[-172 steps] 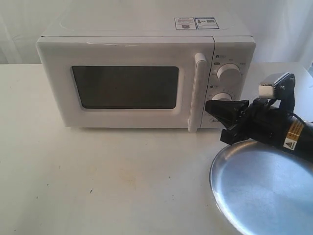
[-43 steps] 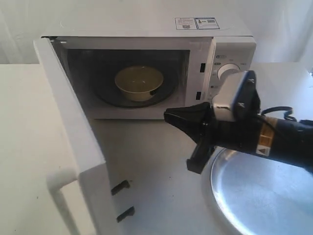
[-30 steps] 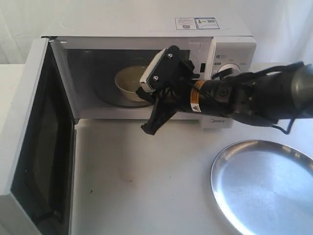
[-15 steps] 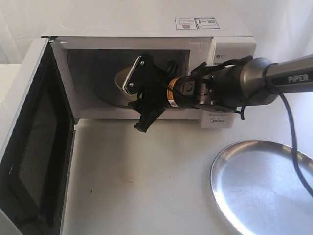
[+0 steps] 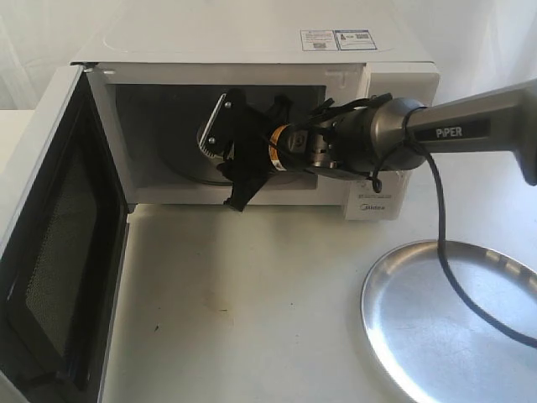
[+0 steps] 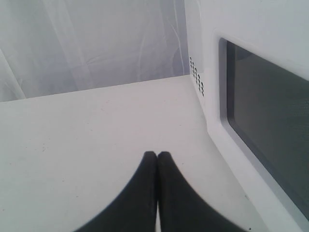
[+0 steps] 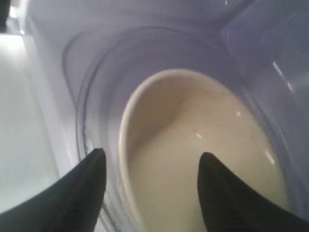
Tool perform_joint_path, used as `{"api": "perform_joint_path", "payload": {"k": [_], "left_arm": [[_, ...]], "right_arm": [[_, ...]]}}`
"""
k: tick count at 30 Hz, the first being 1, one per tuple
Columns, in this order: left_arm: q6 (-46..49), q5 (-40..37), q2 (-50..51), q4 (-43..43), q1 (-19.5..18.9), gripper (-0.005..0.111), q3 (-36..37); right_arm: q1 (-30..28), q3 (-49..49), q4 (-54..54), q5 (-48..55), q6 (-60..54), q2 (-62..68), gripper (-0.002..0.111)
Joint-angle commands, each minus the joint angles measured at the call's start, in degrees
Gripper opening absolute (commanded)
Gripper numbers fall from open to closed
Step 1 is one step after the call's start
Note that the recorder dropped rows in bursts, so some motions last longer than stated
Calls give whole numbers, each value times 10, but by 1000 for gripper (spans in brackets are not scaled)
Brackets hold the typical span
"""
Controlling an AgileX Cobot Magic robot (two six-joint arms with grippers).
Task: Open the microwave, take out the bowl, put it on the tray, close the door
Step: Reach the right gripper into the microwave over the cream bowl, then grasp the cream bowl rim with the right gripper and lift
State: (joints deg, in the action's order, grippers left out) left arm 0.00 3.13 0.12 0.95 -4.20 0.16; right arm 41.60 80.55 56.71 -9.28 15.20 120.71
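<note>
The white microwave (image 5: 252,42) stands with its door (image 5: 59,252) swung wide to the left. My right arm (image 5: 377,143) reaches into the cavity and hides most of the bowl in the exterior view. In the right wrist view the cream-white bowl (image 7: 203,145) sits on the glass turntable (image 7: 91,96). My right gripper (image 7: 152,155) is open and straddles the bowl's near rim, one finger outside and one over the inside. The silver tray (image 5: 453,319) lies at the front right. My left gripper (image 6: 158,154) is shut on nothing, well above the table beside the door's outer face (image 6: 260,125).
The open door juts toward the front left of the table (image 5: 252,294). The right arm's cable (image 5: 445,252) hangs down over the tray's edge. White curtain backs the scene.
The door has swung fully open. My right arm has left the tray side and pushed deeper into the cavity, to the bowl.
</note>
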Motion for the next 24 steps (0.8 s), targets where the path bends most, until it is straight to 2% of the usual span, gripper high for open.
{"api": "perform_joint_path", "payload": {"k": [1, 3, 7, 8, 16, 24], "left_arm": [[0, 3, -1, -5, 0, 0, -2], [0, 3, -1, -5, 0, 0, -2], [0, 3, -1, -5, 0, 0, -2], [0, 3, -1, -5, 0, 0, -2], [0, 3, -1, -5, 0, 0, -2], [0, 3, -1, -5, 0, 0, -2]], "right_arm": [[1, 7, 1, 36, 1, 15, 42], [2, 7, 1, 50, 4, 15, 33], [4, 7, -3, 50, 31, 10, 4], [7, 7, -3, 50, 42, 5, 0], [52, -64, -3, 27, 91, -75, 0], [128, -233, -3, 64, 185, -258, 0]]}}
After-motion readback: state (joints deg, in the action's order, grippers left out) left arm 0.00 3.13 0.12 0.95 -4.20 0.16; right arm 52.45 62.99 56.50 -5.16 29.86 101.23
